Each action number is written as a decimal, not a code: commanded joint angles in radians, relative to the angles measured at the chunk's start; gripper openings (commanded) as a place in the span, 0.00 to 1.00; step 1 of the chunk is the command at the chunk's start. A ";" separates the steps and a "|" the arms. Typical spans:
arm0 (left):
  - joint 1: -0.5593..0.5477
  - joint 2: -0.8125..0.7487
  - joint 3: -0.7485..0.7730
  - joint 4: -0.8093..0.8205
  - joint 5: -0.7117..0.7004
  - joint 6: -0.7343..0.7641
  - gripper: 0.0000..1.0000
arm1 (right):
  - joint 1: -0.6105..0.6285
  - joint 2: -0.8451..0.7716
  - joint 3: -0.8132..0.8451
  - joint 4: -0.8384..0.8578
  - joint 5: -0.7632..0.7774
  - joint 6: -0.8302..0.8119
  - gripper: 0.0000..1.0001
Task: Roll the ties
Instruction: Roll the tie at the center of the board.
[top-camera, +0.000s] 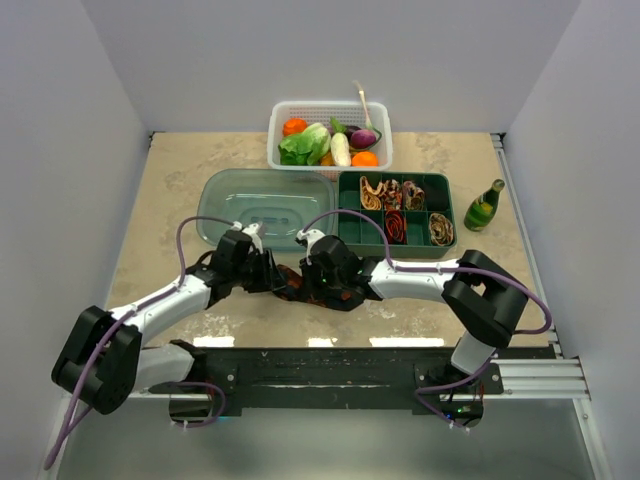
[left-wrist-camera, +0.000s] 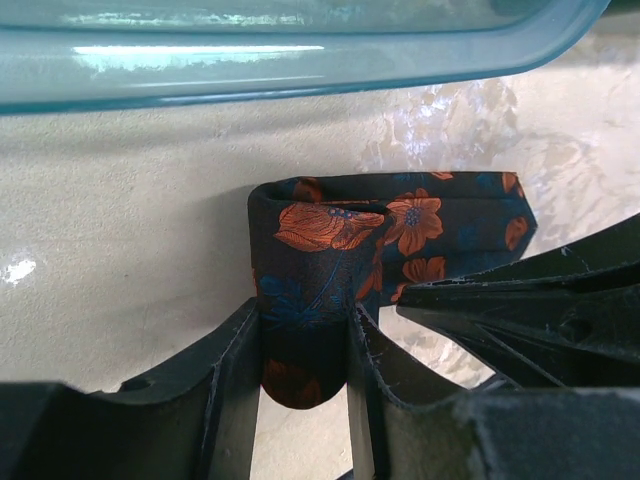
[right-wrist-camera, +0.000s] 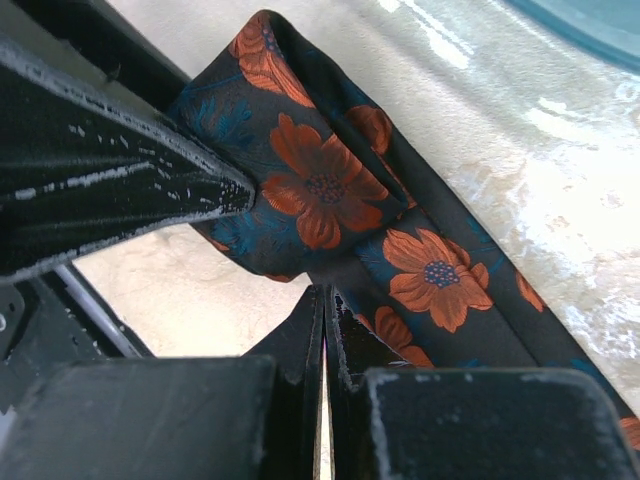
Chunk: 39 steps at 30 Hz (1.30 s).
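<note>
Black tie (left-wrist-camera: 330, 235) with orange flowers, on the surface (top-camera: 170, 170) in the near middle, rolled end squeezed between the left fingers (left-wrist-camera: 303, 318), shut right fingers (right-wrist-camera: 325, 300) touching its band; rolling likely just begun, so next turn the roll onward, tight.

A black tie (left-wrist-camera: 405, 218) with orange flowers and blue leaves was seen laid on a pale, marbled table (left-wrist-camera: 120, 240). Its near end was turned up into a loop, and this loop was clasped by the left gripper (left-wrist-camera: 303, 335), one dark finger pressed to each side of it. Beyond the tie, the rim of a teal lid (left-wrist-camera: 300, 75) was stretched across the table. Right of the loop, the near edge of the tie's flat band was met by the right gripper (left-wrist-camera: 412, 303), its fingers drawn together to a point.
</note>
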 joint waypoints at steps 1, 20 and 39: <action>-0.057 0.026 0.085 -0.114 -0.154 0.041 0.11 | 0.004 0.002 0.043 -0.010 0.047 -0.018 0.00; -0.189 0.133 0.284 -0.418 -0.480 0.076 0.05 | 0.004 0.000 0.043 -0.037 0.126 -0.034 0.00; -0.310 0.130 0.367 -0.522 -0.691 -0.016 0.00 | 0.004 0.013 -0.002 -0.105 0.113 -0.077 0.00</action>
